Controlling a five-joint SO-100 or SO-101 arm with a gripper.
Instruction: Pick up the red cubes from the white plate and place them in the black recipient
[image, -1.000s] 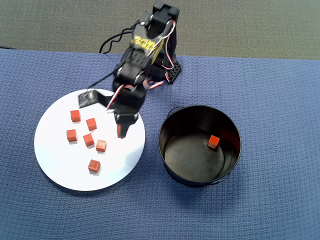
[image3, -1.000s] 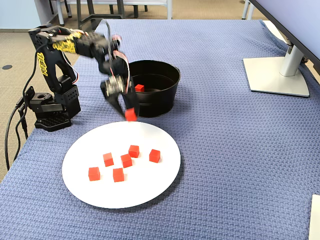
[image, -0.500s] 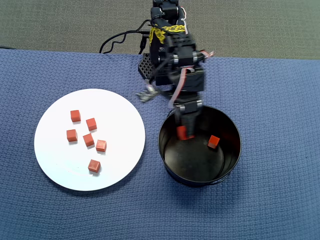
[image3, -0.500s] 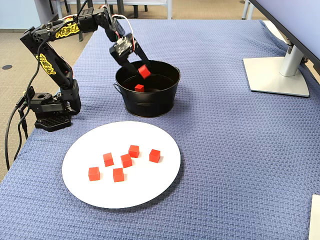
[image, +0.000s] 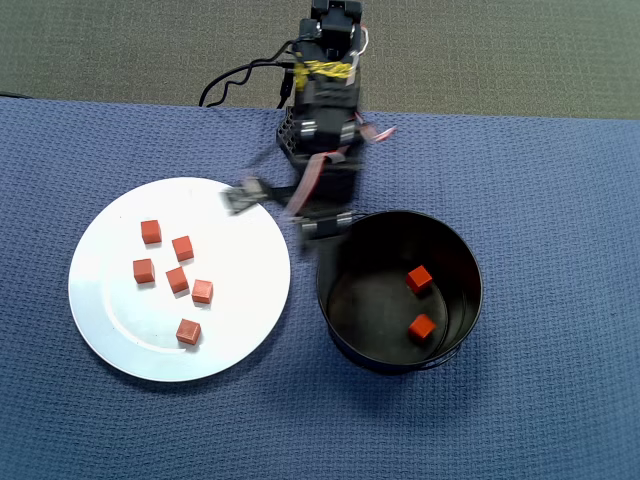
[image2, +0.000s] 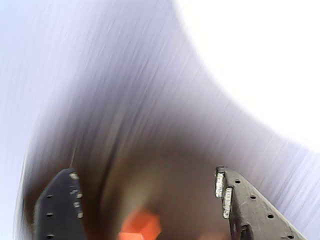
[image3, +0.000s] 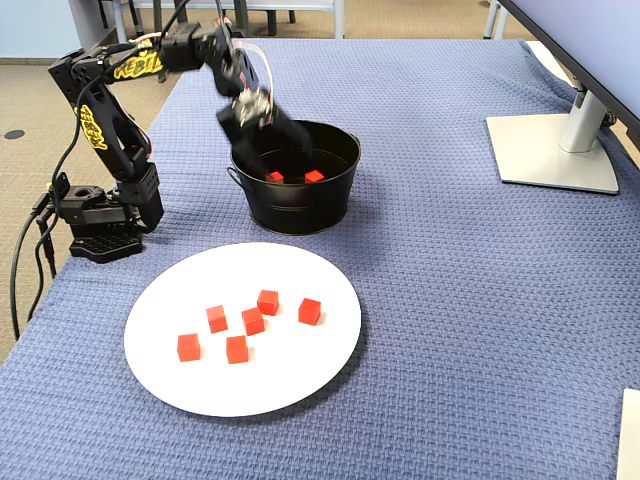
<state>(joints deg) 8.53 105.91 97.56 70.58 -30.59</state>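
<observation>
Gripper (image2: 147, 187) spread wide, empty, at the black recipient's (image: 335, 320) upper-left rim in the overhead view; six red cubes (image: 178, 279) lie left on the white plate (image: 110, 330)

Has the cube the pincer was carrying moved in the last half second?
Yes. The cube left the pincer and now lies on the pot floor, beside the other cube.
</observation>
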